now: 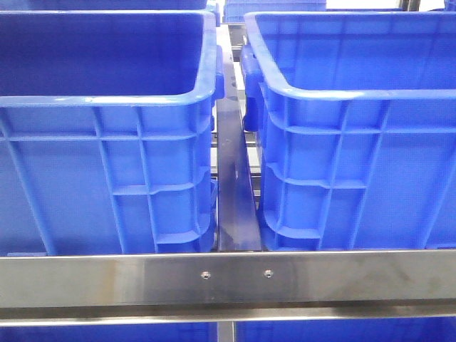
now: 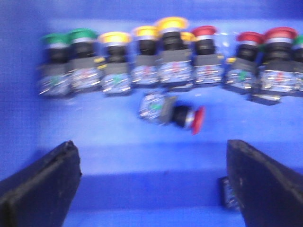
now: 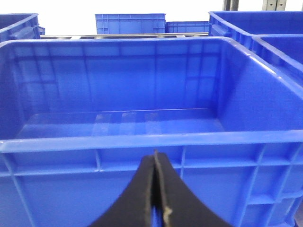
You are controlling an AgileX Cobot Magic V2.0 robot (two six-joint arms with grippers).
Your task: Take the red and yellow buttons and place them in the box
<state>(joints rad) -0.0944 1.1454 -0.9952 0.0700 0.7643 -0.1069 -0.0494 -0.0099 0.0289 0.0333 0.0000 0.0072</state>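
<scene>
In the left wrist view, the left gripper (image 2: 151, 182) hangs with its black fingers (image 2: 40, 187) spread wide inside a blue crate (image 2: 118, 137), nothing between them. Just beyond, one red button (image 2: 198, 120) lies tipped on its side on the crate floor; past it a blurred row of green, yellow (image 2: 172, 23) and red buttons stands against the far wall. The right gripper (image 3: 155, 189) is pressed closed and empty before the near wall of an empty blue box (image 3: 142, 142).
</scene>
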